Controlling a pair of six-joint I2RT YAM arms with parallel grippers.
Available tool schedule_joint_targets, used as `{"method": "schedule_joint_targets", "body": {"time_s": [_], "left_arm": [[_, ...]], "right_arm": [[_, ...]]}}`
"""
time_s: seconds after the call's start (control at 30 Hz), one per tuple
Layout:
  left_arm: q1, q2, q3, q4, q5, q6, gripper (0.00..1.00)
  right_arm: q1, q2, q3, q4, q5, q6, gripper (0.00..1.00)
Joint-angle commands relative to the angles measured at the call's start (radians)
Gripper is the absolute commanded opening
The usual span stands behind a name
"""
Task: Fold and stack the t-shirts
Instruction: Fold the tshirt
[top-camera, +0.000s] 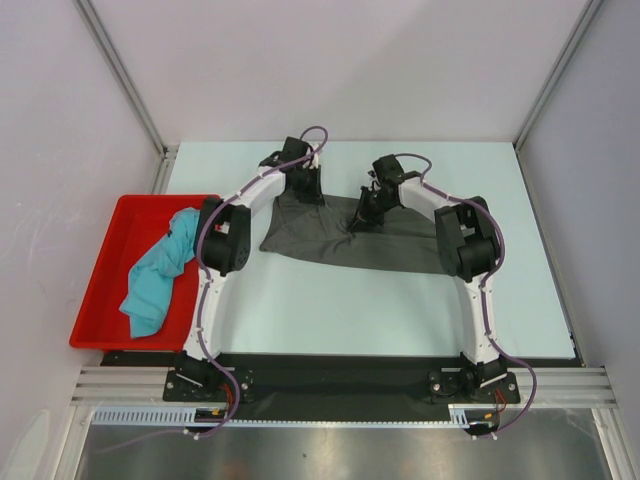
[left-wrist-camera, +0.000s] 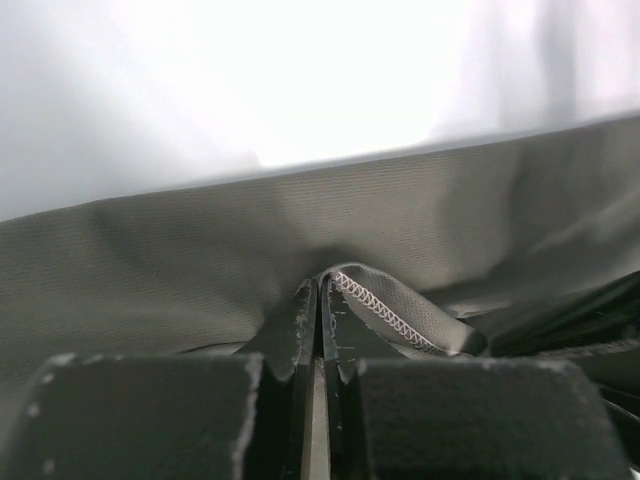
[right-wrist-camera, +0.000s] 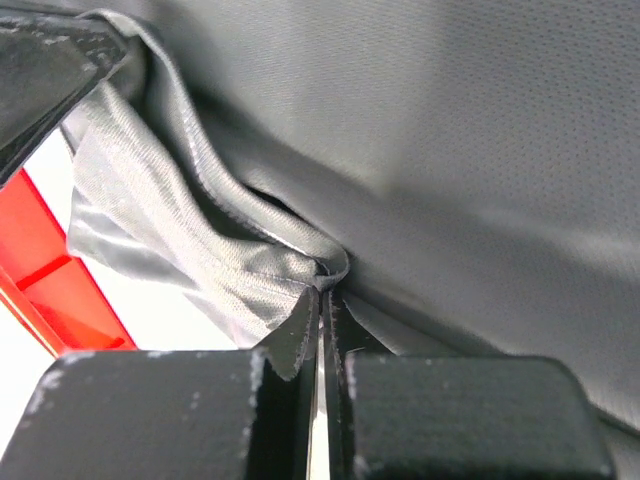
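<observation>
A dark grey t-shirt (top-camera: 340, 240) is lying spread out, a little rumpled, across the far middle of the pale worktop (top-camera: 400, 310). Both robot arms are reaching forward and bending down over it.

The left pincer (left-wrist-camera: 320, 300) is working at the shirt's far left edge. Its jaws are clenched almost fully together, pinching up a small ridge of grey cloth where a line of hem stitching is showing.

The right pincer (right-wrist-camera: 322, 292) is sitting nearer the middle of the shirt. It is clamped tight in the same way, gripping a folded-over edge of the same grey fabric, with the rest of the cloth lying beyond it.

Holding the garment at two separate points is probably meant to let the arms lift or draw that side over evenly, making a fold without the cloth bunching.

A bright teal t-shirt (top-camera: 160, 275) is lying crumpled in the red tray (top-camera: 105, 240) at the worktop's left side. It is apart from the grey one and neither pincer is touching it. It appears to be waiting its turn, so no stack is forming yet.
</observation>
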Motion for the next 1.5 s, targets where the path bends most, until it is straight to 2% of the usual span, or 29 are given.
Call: {"method": "schedule_joint_targets", "body": {"time_s": [0.0, 0.4, 0.67, 1.07, 1.17, 1.2, 1.23, 1.27, 1.3, 1.33, 1.37, 1.47], "left_arm": [[0.005, -0.075, 0.047, -0.014, -0.038, -0.004, 0.05], [0.005, -0.060, 0.076, 0.003, -0.036, -0.041, 0.04], [0.005, 0.009, 0.168, -0.018, -0.021, -0.045, 0.04], [0.005, 0.035, 0.164, -0.055, -0.050, -0.019, 0.11], [0.006, 0.028, 0.164, -0.072, -0.081, -0.016, 0.25], [0.006, 0.026, 0.165, -0.081, -0.096, -0.015, 0.40], [0.006, 0.015, 0.167, -0.093, -0.111, -0.015, 0.47], [0.006, 0.008, 0.167, -0.113, -0.145, -0.012, 0.57], [0.006, -0.002, 0.168, -0.126, -0.163, -0.009, 0.74], [0.006, -0.014, 0.165, -0.136, -0.179, -0.009, 0.80], [0.006, -0.046, 0.156, -0.152, -0.205, -0.007, 0.83], [0.006, -0.147, 0.080, -0.161, -0.242, 0.008, 0.85]], "right_arm": [[0.006, -0.091, 0.004, -0.004, 0.021, -0.023, 0.00], [0.006, -0.102, -0.019, 0.002, 0.047, -0.037, 0.00], [-0.002, -0.096, -0.034, 0.011, 0.059, -0.036, 0.00], [-0.011, -0.080, -0.020, -0.010, 0.106, -0.045, 0.03], [-0.017, -0.083, -0.019, -0.012, 0.110, -0.042, 0.07], [-0.017, -0.086, -0.016, -0.013, 0.113, -0.042, 0.08], [-0.019, -0.088, -0.014, -0.024, 0.116, -0.043, 0.11], [-0.019, -0.091, -0.008, -0.030, 0.125, -0.048, 0.18], [-0.017, -0.097, -0.005, -0.039, 0.130, -0.051, 0.21], [-0.019, -0.102, 0.000, -0.063, 0.136, -0.063, 0.23], [-0.019, -0.106, 0.006, -0.077, 0.143, -0.071, 0.29], [-0.010, -0.146, -0.002, -0.122, 0.159, -0.114, 0.36]]}}
